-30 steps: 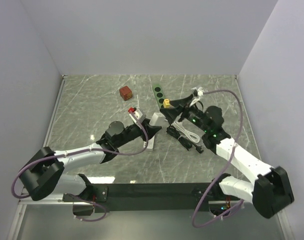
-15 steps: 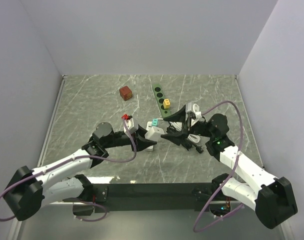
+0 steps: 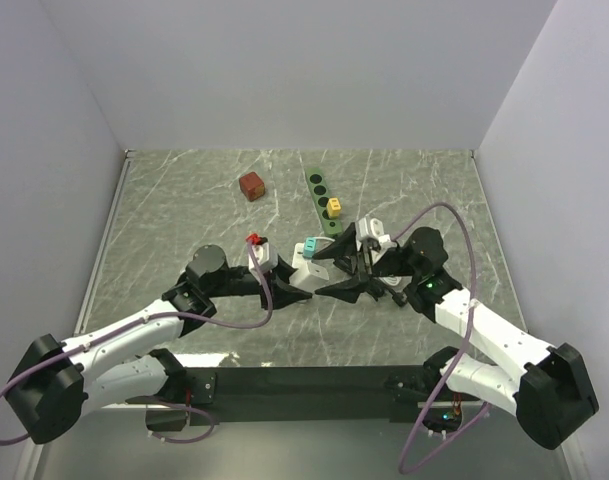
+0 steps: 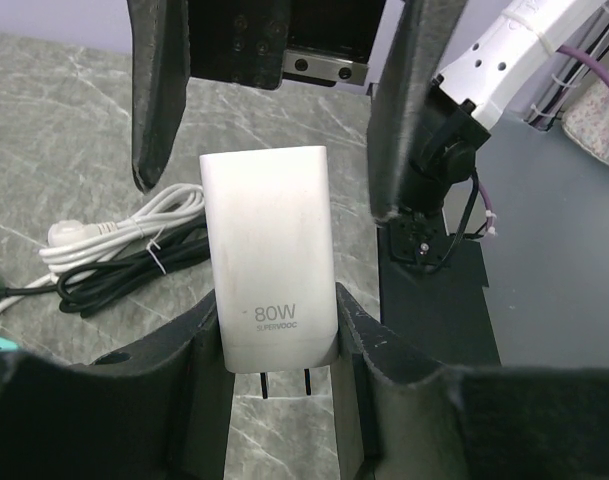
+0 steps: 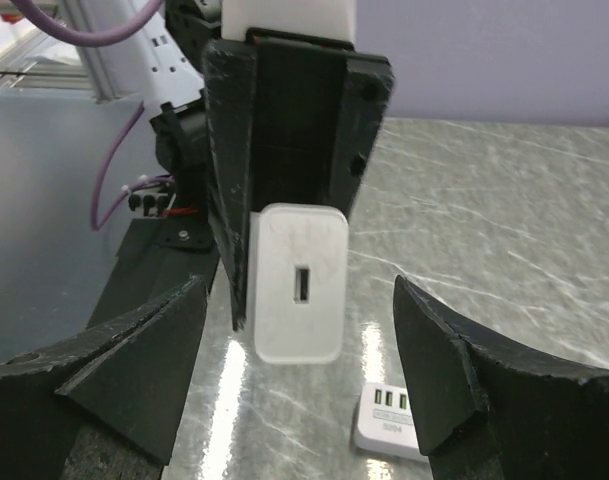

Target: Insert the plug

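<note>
The plug is a white charger block marked 80W, with two black prongs pointing back toward my left wrist. My left gripper is shut on its prong end and holds it above the table. In the top view the plug hangs between the two arms. My right gripper faces the plug's socket end and is open, with a finger on each side and clear gaps between. Its fingers flank the plug's far end in the left wrist view.
A white multi-port power strip lies on the table under the plug. Bundled white and black cables lie to the right of it. A brown cube, a green strip with holes and a yellow block sit at the back.
My right gripper has moved toward my base from near the yellow block until its fingers flank the plug. My left gripper has shifted with the plug still held.
</note>
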Action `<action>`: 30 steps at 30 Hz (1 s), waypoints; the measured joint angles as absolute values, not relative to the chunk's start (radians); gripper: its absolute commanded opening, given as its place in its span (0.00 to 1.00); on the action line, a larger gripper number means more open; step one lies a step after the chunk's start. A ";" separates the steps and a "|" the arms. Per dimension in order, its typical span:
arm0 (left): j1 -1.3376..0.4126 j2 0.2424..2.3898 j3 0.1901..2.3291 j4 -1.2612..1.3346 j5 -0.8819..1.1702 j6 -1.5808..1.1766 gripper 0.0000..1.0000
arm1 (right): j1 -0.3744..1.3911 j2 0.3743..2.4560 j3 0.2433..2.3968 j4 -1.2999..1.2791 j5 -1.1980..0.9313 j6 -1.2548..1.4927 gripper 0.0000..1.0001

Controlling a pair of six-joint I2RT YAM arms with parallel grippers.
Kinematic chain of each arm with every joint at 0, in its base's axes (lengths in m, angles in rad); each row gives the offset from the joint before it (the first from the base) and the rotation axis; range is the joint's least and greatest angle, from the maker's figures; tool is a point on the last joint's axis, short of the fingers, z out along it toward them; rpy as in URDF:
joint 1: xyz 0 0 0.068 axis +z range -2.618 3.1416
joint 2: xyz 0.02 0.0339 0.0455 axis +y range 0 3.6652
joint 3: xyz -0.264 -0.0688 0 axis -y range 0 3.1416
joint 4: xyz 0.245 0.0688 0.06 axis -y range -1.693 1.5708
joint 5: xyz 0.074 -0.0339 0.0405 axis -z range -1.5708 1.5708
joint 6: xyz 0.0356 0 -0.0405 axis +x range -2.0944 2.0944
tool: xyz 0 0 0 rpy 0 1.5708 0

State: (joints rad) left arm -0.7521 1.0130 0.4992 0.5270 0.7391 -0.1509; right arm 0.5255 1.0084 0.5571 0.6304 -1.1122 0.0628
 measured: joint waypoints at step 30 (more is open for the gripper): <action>-0.752 1.051 0.493 0.559 0.700 -0.130 0.36 | 0.591 1.092 0.624 0.465 -1.087 -0.030 0.00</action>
State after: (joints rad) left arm -0.7521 1.0512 0.4927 0.5594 0.7002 -0.1303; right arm 0.5911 1.0920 0.6239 0.4652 -1.0874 -0.0296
